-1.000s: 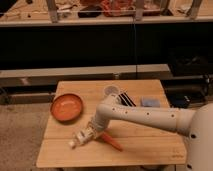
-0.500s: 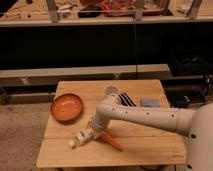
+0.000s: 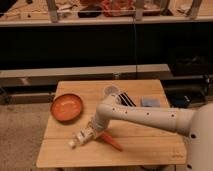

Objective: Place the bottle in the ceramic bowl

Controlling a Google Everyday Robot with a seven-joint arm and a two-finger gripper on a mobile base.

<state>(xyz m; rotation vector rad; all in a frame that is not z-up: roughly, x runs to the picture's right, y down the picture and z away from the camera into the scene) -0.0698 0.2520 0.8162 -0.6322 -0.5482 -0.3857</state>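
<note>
One small slim whitish plastic bottle with a pale label and a round white cap is lying tilted on the light wooden desk, its cap end pointing toward the front left edge. The white arm's gripper is reaching down at the bottle's upper end, its fingers pressed together. One round shallow orange-red ceramic bowl with a darker rim is sitting behind and to the left of the bottle, apart from it. One orange carrot is lying just beside the gripper. One translucent plastic cup and one small blue-grey flat object are resting farther back.
</note>
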